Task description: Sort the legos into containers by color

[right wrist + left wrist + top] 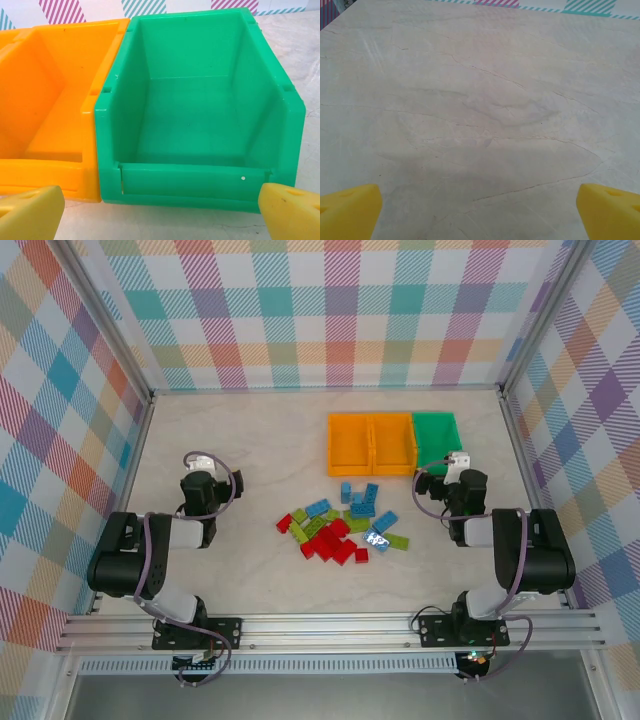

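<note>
Right gripper (160, 215), jaws spread and empty, faces the green bin (190, 182) just ahead, 2 orange bins (371, 418) to its left, legos (338, 528) piled farther back-left, slightly nearer it than the equally spread, empty left gripper (480, 212).

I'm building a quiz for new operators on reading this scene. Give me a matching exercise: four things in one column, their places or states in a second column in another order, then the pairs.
Column one:
1. green rectangular plastic bin
2. heap of small red, lime and light blue studded plastic bricks
3. left hand
4. right hand

Column two:
a. open, over bare pale table
b. mid-table, in front of the three bins
c. right end of the row, beside two orange plastic bins
d. open, just before the green bin's front wall

Pairs: 1-c, 2-b, 3-a, 4-d.
</note>
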You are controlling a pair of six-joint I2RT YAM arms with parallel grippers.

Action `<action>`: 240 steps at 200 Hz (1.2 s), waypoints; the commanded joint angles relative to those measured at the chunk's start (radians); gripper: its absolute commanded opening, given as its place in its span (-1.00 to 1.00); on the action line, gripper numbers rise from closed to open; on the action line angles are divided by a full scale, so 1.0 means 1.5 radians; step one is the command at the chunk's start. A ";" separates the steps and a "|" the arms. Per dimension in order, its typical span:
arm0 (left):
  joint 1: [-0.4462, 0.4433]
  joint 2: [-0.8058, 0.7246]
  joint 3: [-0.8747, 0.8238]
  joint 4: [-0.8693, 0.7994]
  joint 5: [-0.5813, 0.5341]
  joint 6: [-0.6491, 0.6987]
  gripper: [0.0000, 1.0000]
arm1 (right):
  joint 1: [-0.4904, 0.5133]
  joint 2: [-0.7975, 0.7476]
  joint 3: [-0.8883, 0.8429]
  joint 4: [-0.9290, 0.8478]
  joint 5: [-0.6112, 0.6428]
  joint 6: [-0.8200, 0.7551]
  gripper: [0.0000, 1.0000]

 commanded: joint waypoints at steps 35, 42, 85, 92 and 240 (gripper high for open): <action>-0.003 0.004 -0.007 0.022 0.008 0.009 1.00 | -0.001 -0.002 -0.049 0.119 0.010 0.005 1.00; -0.003 0.004 -0.007 0.022 0.008 0.010 1.00 | 0.000 -0.002 -0.047 0.115 0.011 0.007 0.99; -0.003 0.004 -0.006 0.020 0.009 0.009 1.00 | -0.001 -0.005 -0.006 0.030 0.035 0.015 0.99; -0.003 0.004 -0.001 0.012 0.024 0.016 1.00 | 0.000 -0.003 -0.007 0.038 0.035 0.015 0.99; 0.005 0.002 0.012 -0.014 0.075 0.025 1.00 | 0.012 -0.630 0.056 -0.707 -0.060 0.279 0.99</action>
